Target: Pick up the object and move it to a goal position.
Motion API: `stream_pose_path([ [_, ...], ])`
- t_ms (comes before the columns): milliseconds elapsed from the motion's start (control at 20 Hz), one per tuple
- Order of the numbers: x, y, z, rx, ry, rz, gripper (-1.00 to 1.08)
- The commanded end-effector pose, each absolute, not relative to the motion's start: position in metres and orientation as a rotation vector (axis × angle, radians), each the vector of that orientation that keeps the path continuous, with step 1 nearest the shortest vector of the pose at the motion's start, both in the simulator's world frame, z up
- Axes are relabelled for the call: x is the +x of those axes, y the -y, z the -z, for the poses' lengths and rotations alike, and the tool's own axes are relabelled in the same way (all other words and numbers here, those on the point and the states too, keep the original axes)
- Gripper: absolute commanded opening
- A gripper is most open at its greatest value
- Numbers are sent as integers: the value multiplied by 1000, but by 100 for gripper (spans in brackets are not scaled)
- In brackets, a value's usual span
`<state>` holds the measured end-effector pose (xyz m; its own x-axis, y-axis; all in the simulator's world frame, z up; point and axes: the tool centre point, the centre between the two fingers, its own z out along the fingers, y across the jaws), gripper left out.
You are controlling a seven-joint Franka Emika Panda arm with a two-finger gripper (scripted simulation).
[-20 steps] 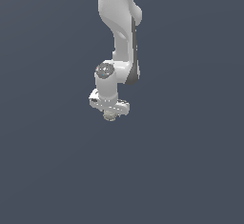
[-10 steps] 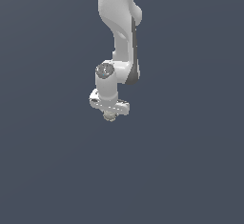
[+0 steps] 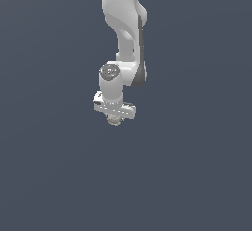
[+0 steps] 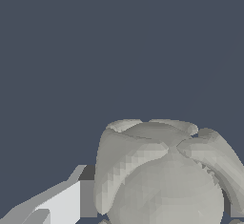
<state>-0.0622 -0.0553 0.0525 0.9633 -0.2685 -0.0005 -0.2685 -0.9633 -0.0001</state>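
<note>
Our claw is clamped on the lumpy ball. Picking up looks done; we see no goal spot.

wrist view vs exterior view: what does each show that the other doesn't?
Wrist view only: the object's lumpy, faceted lobes up close, and one finger beside it.
Exterior view only: the whole arm coming down from above, the white gripper bar, and the gripper hanging over plain dark background.
Both: the pale beige-grey object at the gripper; in the exterior view it is only a small lump under the bar. Both views show that the jaws are clamped on it.
</note>
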Motion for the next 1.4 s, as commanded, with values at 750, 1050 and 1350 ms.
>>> stream_pose_path([
  [750, 17, -10, -160, -3114, -426, 1, -100],
  [1050, 47, -34, -198, -3114, -426, 1, -100],
  [1350, 72, -53, -230, -3114, -426, 1, -100],
])
